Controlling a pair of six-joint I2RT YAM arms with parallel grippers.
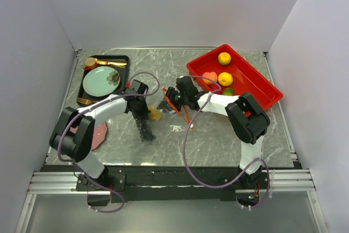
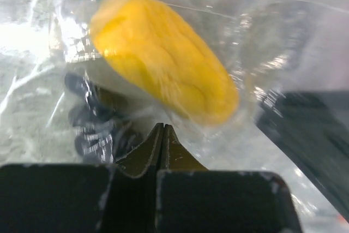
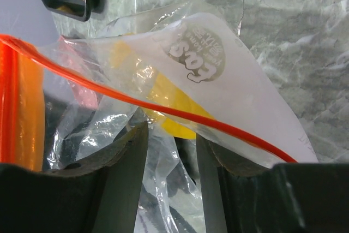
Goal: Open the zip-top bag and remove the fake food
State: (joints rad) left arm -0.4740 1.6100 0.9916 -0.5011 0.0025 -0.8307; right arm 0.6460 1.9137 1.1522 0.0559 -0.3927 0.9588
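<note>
Zip-top bag (image 3: 229, 80) sits mid table (image 1: 218, 135), btwn the two claws. Yellow fake food (image 2: 163, 66) inside it, long axis slanting upper-left to lower-right in left wrist view, just ahead of left claw (image 2: 162, 129), which is clenched tight. Right claw (image 3: 172, 135) released, loose film btwn its fingers. Zip strip (image 3: 163, 110) crosses just above them.

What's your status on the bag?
Left gripper jaws shut by the zip-top bag. Right gripper jaws apart, bag film draped between them. Yellow fake food inside.
</note>
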